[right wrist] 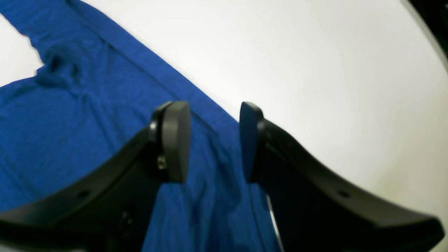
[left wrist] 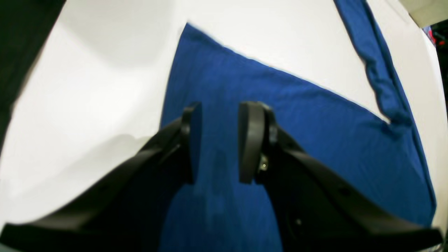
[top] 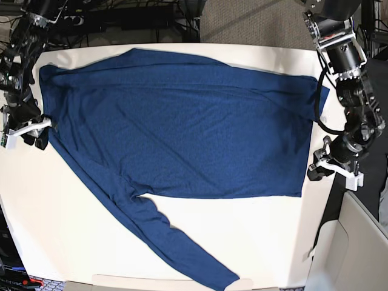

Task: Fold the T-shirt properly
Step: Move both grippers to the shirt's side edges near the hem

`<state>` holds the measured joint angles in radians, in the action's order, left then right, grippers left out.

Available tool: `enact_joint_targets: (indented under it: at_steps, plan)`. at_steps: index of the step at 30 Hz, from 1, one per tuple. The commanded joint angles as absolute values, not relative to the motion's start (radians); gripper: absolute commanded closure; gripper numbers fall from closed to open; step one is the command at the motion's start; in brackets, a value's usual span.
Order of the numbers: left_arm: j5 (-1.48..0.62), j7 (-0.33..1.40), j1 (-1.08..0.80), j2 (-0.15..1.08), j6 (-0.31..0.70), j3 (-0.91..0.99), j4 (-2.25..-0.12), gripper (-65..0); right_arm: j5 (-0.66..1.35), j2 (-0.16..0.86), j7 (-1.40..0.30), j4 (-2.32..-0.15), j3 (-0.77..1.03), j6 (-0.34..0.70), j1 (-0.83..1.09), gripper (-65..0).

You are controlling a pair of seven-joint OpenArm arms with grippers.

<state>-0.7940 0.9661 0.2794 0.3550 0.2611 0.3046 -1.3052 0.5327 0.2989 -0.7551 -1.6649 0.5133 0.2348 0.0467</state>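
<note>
White tabletop (top: pixel 267 242) carries the T-shirt (top: pixel 182 133), long axis running arm to arm; left pincer (left wrist: pixel 217 140) and right pincer (right wrist: pixel 214 140) hover released at opposite ends.

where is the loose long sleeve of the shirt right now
In the base view, the sleeve of the T-shirt runs diagonally from the body's lower left to the table's near edge at bottom centre, away from both hands.
</note>
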Motion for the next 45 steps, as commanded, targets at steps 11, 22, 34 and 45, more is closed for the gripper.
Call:
enact_joint_targets:
  at_steps: [11, 22, 34, 45]
  plan:
    - [-0.638, 0.578, 0.464, 0.364, 0.263, 0.096, -0.984, -17.5, 0.535, 0.317, -0.728, -1.488, 0.479, 0.300, -0.168, -23.5]
    - [-0.568, 0.286, 0.584, 0.363, 0.262, 0.008, -0.630, -17.5, 0.535, 0.318, -0.727, -1.481, 0.455, 0.302, -0.199, -23.5]
    - [-0.570, 0.292, 0.567, 0.305, 0.265, -0.021, -0.615, -17.5, 0.535, 0.335, -0.728, -1.481, 0.455, 0.302, -0.213, -23.5]
    - [-0.570, 0.294, 0.513, 0.312, 0.268, -0.021, -0.621, -0.1, 0.535, 0.361, -0.725, -1.432, 0.456, 0.302, -0.255, -23.5]
